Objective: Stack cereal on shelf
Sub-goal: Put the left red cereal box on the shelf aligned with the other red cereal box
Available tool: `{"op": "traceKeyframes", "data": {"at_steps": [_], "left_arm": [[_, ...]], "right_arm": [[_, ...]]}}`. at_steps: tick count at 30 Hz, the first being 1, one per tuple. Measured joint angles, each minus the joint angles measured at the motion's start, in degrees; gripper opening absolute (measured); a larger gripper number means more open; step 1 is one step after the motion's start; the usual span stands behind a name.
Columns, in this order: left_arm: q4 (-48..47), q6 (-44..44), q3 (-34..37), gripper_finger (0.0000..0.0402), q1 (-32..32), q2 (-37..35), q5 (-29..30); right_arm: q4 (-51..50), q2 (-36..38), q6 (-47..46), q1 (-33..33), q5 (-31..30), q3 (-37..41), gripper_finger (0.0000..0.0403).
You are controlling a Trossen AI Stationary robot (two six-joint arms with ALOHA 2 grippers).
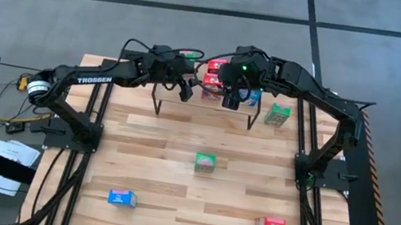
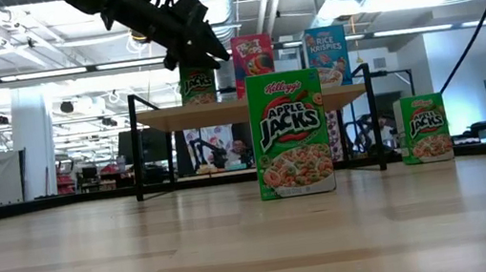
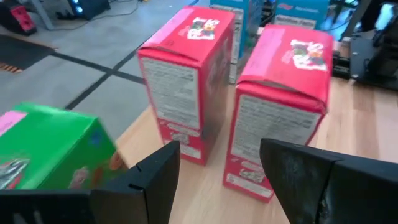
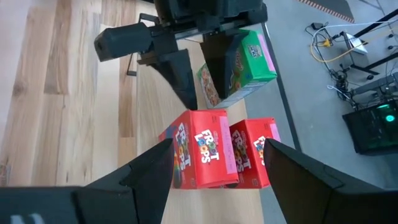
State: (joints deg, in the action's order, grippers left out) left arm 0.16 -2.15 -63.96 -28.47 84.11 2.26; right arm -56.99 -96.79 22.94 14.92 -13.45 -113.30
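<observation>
The shelf [image 2: 163, 119] stands at the table's far middle. On it stand a green cereal box [image 4: 245, 59], two red boxes [image 4: 199, 152] [image 4: 252, 152] one behind the other and blue boxes [image 2: 325, 51] to the right of them, all upright on their bottoms. My left gripper [image 3: 217, 168] hovers open over the shelf's left part, pointing at the two red boxes [image 3: 183, 74], with the green box [image 3: 50, 149] just outside one finger. My right gripper [image 4: 217, 168] hangs open well above the red boxes, slanting down, with nothing between its fingers. My left gripper has one finger [image 4: 217, 65] right beside a side of the green box, with its outer side toward it. I cannot tell whether the finger touches the box. The box stands upright on the shelf board.
On the tabletop, a green box [image 1: 205, 162] stands upright in the middle and another green one [image 1: 278, 114] stands just right of the shelf. A blue box [image 1: 122, 197] lies near left and a red one [image 1: 270, 224] near right. The arms' black frames flank the table.
</observation>
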Motion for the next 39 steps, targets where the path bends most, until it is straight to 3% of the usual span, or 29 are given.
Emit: {"op": "traceKeyframes", "data": {"at_steps": [11,22,28,39], "left_arm": [[-5.93,2.06,-0.11,0.0212,0.52,-4.89,1.02],[-7.85,4.97,-0.11,0.0213,5.53,-7.09,0.33],[-7.11,3.56,-0.09,0.0213,7.14,-4.15,10.56],[-2.15,4.81,-0.06,0.0213,6.93,-2.05,12.17]], "right_arm": [[-1.8,0.0,0.0,0.0,-0.17,0.0,0.0272],[-1.76,0.0,-0.04,-0.26,-0.17,0.0,0.0272],[-1.73,0.0,-0.07,-0.66,-0.17,0.0,0.0272],[-1.73,0.0,-0.13,-0.66,-0.17,0.0,0.0272]]}}
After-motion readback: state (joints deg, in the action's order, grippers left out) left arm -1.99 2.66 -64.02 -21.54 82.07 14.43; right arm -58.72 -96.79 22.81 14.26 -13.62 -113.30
